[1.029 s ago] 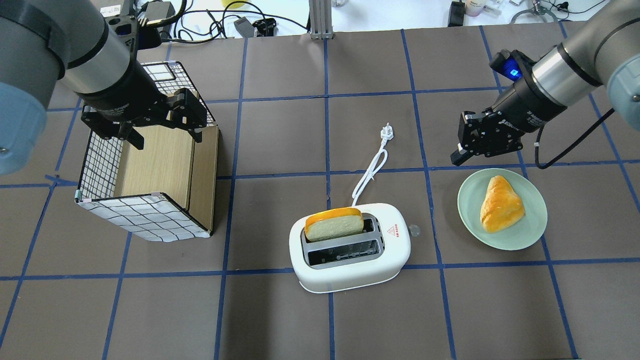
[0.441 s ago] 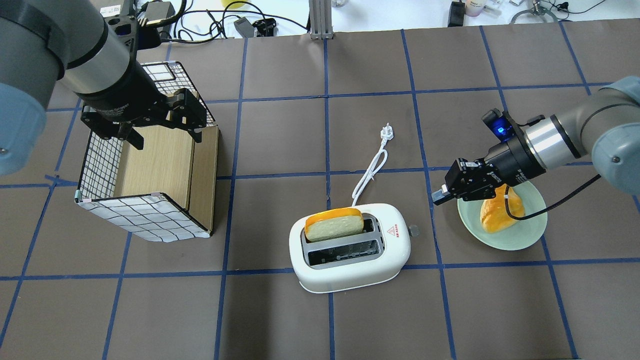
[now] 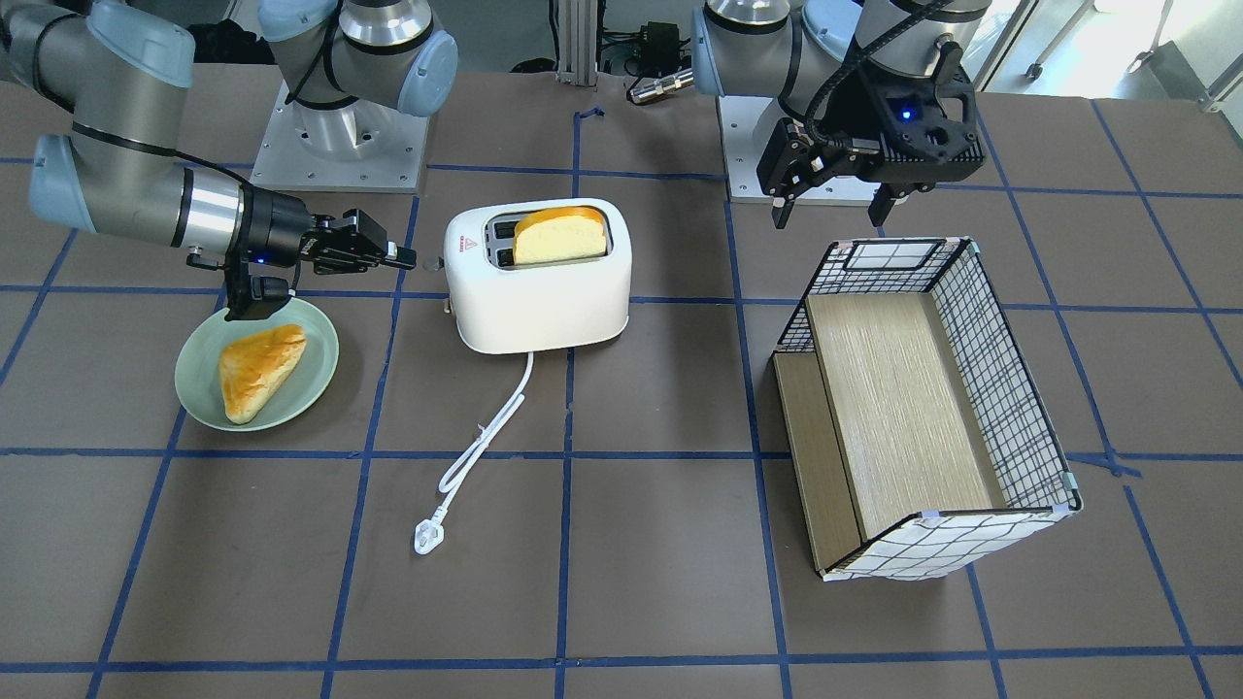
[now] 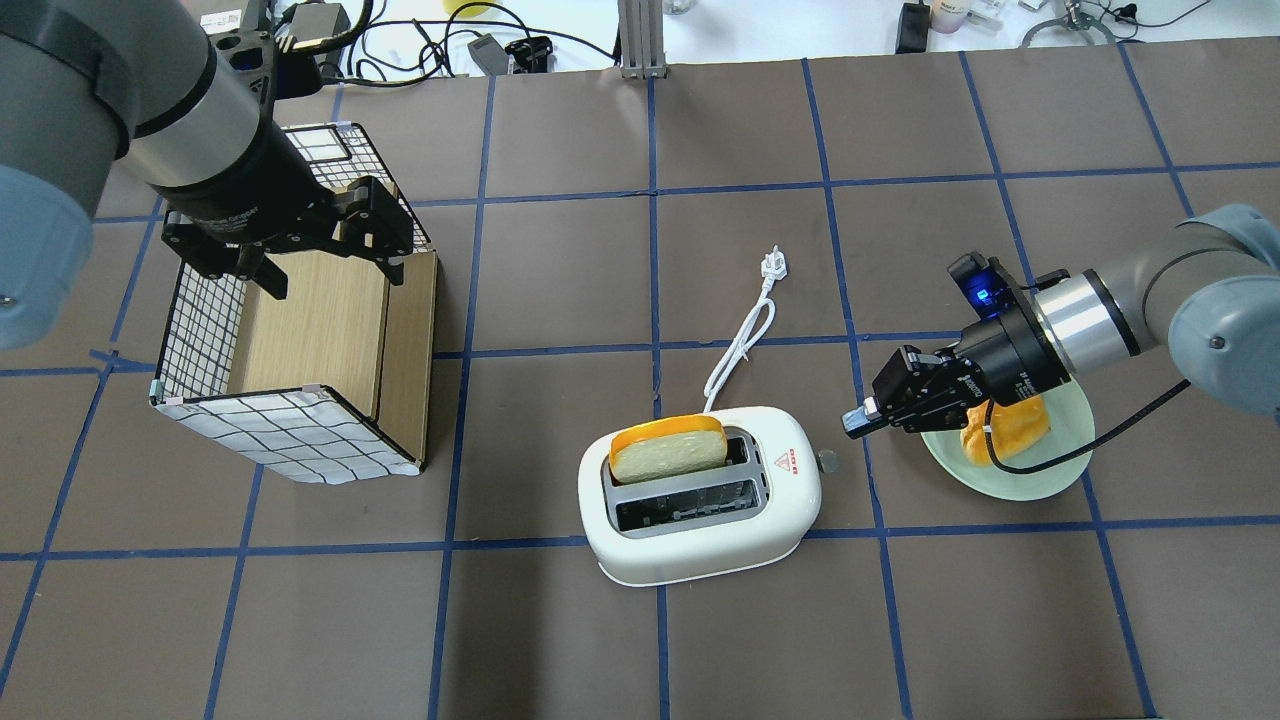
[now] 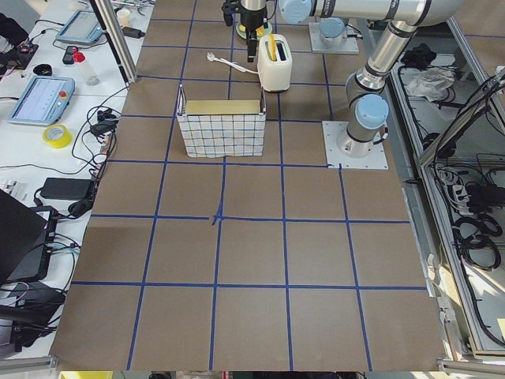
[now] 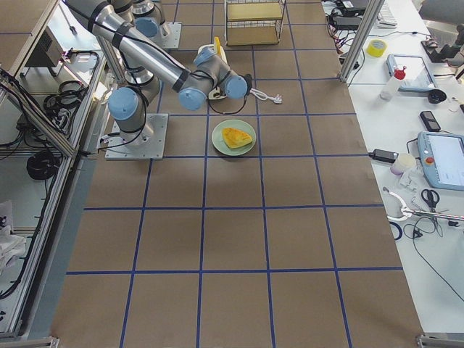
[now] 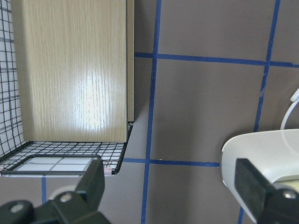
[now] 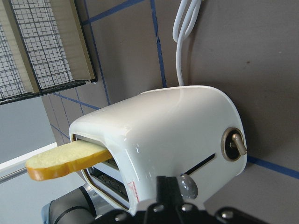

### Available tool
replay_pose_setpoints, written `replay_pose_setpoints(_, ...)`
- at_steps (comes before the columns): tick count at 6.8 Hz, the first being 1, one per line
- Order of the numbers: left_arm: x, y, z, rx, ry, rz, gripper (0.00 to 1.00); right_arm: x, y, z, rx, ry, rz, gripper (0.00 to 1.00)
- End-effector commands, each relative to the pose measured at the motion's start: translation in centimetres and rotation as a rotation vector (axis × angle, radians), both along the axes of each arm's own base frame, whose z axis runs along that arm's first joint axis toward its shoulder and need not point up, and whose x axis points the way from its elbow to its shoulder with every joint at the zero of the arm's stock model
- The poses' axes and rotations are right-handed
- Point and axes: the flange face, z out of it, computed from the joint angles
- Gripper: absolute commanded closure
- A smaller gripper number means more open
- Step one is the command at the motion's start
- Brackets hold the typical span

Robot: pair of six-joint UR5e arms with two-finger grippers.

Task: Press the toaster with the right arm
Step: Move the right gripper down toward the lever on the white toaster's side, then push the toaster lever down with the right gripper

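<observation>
Your right gripper (image 4: 852, 427): pinched closed, empty. It has swung down, now just beside the toaster (image 4: 700, 510) lever (image 4: 827, 461); pressing comes next.

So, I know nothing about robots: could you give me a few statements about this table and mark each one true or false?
1. A slice of bread sticks up out of one slot of the toaster. True.
2. The toaster is plugged into a socket. False: its plug lies loose on the table.
3. The right gripper is holding the pastry. False: the pastry lies on the green plate, and the gripper is shut on nothing, pointing at the toaster's end.
4. The left gripper hangs open over the basket. True.
</observation>
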Motion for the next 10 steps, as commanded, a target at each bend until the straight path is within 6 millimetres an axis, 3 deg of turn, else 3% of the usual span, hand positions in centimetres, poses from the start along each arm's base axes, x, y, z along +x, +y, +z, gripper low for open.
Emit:
replay_pose_setpoints(1, 0.0, 0.0, -0.1, 0.001, 0.0, 0.0, 0.0, 0.4, 0.6, -0.7, 0.009, -0.022, 0.007, 1.0)
replay_pose_setpoints(10, 0.0, 0.0, 0.0, 0.0, 0.0, 0.0, 0.0, 0.6, 1.3, -3.6, 0.05, -0.043, 0.022, 1.0)
